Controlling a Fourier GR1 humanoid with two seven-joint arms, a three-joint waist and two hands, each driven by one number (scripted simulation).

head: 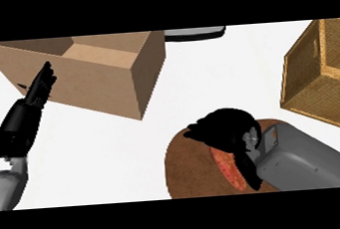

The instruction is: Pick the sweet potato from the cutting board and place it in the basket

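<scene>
My right hand (227, 130) is low in the middle-right of the head view, over the round brown cutting board (187, 167). Its fingers are still open over the orange-red sweet potato (228, 167), which peeks out under the palm. The woven basket (325, 70) stands at the right edge, apart from the hand. At the left edge my left hand (38, 88) rests open with fingers pointing up, in front of the cardboard box.
A large open cardboard box (103, 71) stands at the upper left. A dark grey object (195, 33) shows at the top edge. White counter lies between the box, the board and the basket.
</scene>
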